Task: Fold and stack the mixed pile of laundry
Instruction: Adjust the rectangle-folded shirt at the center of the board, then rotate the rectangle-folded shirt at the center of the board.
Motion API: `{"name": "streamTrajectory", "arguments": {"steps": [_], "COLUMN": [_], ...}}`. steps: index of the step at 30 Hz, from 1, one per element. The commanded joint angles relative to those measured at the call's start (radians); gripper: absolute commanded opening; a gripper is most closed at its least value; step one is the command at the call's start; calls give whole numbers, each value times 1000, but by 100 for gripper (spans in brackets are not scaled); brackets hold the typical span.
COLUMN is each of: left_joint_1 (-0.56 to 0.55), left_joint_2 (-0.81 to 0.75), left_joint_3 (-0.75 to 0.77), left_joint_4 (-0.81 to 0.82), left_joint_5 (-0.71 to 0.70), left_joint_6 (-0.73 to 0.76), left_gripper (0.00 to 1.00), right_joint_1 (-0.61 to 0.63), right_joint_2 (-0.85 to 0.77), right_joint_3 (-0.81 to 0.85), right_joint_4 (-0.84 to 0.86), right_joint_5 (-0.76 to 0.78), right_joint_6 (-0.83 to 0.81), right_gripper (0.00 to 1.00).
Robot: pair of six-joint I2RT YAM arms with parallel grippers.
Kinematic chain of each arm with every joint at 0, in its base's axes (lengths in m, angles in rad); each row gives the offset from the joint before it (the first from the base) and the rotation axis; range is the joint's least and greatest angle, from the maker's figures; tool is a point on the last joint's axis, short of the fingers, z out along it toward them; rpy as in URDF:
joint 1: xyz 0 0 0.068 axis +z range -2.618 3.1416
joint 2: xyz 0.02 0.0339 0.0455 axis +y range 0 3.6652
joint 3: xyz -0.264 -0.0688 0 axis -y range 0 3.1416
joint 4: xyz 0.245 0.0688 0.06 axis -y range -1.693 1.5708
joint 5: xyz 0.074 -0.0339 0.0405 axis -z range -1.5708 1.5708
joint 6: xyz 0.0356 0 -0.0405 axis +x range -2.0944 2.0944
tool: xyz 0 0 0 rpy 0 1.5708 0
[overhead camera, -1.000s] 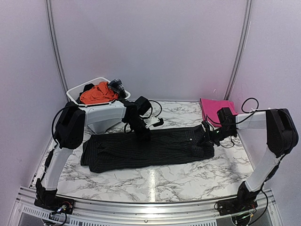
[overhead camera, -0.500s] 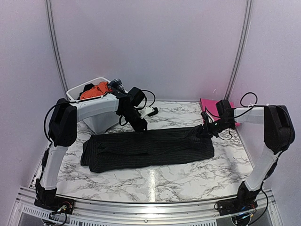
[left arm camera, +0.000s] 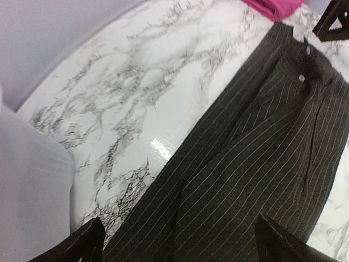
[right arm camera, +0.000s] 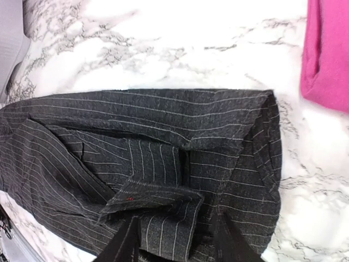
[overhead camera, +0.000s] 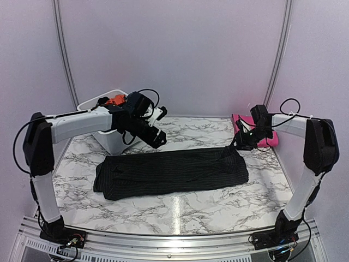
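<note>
The black pinstriped shirt (overhead camera: 169, 173) lies folded into a long band across the middle of the marble counter (overhead camera: 180, 218), its length running from left to right. Its left end is squared off and its right end is slightly bunched. The left gripper (overhead camera: 156, 137) hangs in the air above the far edge of the shirt, just in front of the white tub (overhead camera: 87, 105). In the left wrist view its jaws are spread wide with nothing between them, and only the striped cloth and bare marble show below. Two small pale buttons (left arm camera: 301, 78) show near the shirt's far end in that view. The right gripper (overhead camera: 240, 143) sits low at the shirt's right end, where a corner of the cloth rises towards it. In the right wrist view its jaws stand partly apart with a turned-up flap of the pinstriped cloth lying between the fingers (right arm camera: 122, 245). I cannot tell whether they are pinching that flap. The magenta-pink cloth (overhead camera: 268, 137) lies folded at the far right of the counter, just behind the right gripper and apart from the shirt. An orange garment (overhead camera: 115, 100) shows in the tub at the far left, partly hidden by the left arm.
</note>
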Motion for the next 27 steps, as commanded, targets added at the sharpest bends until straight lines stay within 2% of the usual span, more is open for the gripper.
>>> {"name": "streamTrajectory", "arguments": {"steps": [1, 4, 7, 13, 18, 20, 23, 27], "left_joint_1": [3, 4, 4, 3, -10, -25, -65, -96], "left_joint_2": [-186, -276, -351, -393, -379, -364, -338, -322], "left_joint_3": [-158, -245, -319, -421, -468, -471, -464, -471], "left_joint_4": [185, 221, 249, 261, 238, 213, 166, 145], "left_joint_5": [-69, -50, -43, 12, -8, -18, -47, -68], "left_joint_6": [-183, -258, -320, -364, -376, -362, -317, -300], "left_gripper": [99, 99, 99, 99, 99, 99, 99, 99], "right_joint_1": [-5, 8, 60, 107, 47, 22, 16, 12], "right_joint_2": [-83, -124, -89, 4, 84, 70, -3, -150], "right_joint_3": [36, -9, -9, -58, -120, -97, -27, -51], "right_joint_4": [-65, 5, 27, 31, 54, 49, 7, 4], "right_joint_5": [41, -82, -129, -120, -32, -3, -58, -138], "right_joint_6": [-23, -10, -6, 7, 18, 19, 8, 40], "right_gripper": [44, 41, 40, 33, 32, 33, 38, 52]}}
